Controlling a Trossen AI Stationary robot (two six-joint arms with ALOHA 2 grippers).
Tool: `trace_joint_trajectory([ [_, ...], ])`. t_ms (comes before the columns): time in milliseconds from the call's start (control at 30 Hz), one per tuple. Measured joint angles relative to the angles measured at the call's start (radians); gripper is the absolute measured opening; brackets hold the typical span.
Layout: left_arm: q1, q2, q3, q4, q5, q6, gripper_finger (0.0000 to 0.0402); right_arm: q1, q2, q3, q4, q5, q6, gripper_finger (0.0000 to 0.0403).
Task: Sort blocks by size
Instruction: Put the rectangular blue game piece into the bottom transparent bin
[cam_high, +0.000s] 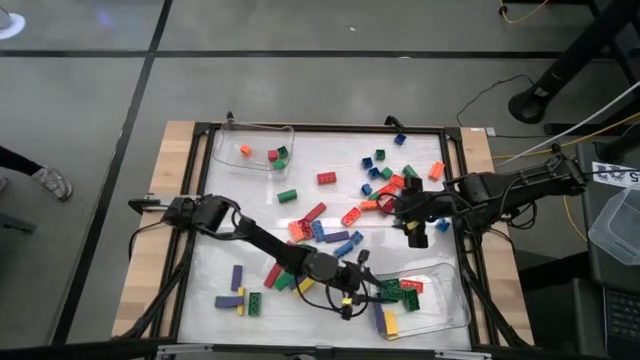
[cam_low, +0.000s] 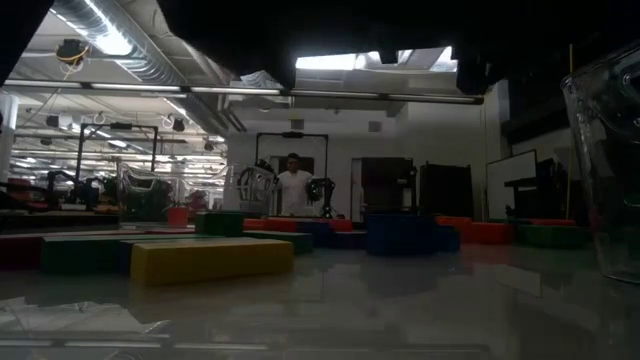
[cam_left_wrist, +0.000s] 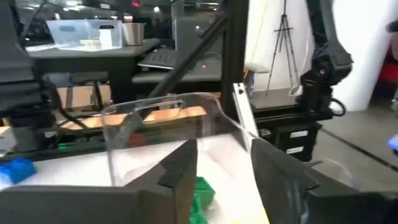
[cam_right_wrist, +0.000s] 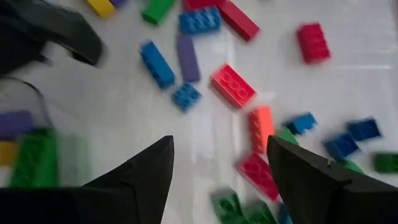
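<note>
High view: two arms, two clear trays. Left gripper (cam_high: 352, 297) low centre, at near tray (cam_high: 455, 300) edge; jaws parted, nothing pinched. Right gripper (cam_high: 415, 232) right of centre, above scattered blocks (cam_high: 345, 215); jaws spread, empty. Far tray (cam_high: 222, 150), upper left: four blocks, orange, red, two green. Near tray, lower right: several blocks, green, red, purple, yellow; exact count unclear. Lower left of mat: cluster of about five blocks. Remaining blocks loose mid-table.
</note>
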Motion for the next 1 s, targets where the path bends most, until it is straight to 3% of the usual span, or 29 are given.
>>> trace_joint_trajectory([
  [133, 0.01, -0.087, -0.001, -0.195, -0.001, 0.025, 0.0164, 0.0, 0.032, -0.008, 0.114, -0.091, -0.025, 0.0254],
  [233, 0.021, -0.2, 0.0, -0.457, 0.0, 0.007, 0.0166, 0.0, 0.069, -0.039, 0.212, -0.136, -0.087, 0.0254],
  [367, 0.035, -0.35, 0.0, -0.809, -0.002, -0.002, 0.0166, 0.0, 0.141, -0.082, 0.318, -0.145, -0.162, 0.0254],
  [467, 0.038, -0.452, -0.003, -0.965, -0.021, -0.001, 0.0166, 0.0, 0.213, -0.091, 0.393, -0.145, -0.2, 0.0254],
  [800, 0.062, -0.787, -0.235, -1.03, -0.179, -0.007, 0.0166, -0.009, 0.487, -0.092, 0.606, -0.168, -0.277, 0.0254],
  [1000, 0.088, -0.943, -0.393, -1.03, -0.21, -0.044, 0.0166, -0.05, 0.574, -0.091, 0.649, -0.167, -0.277, 0.0254],
])
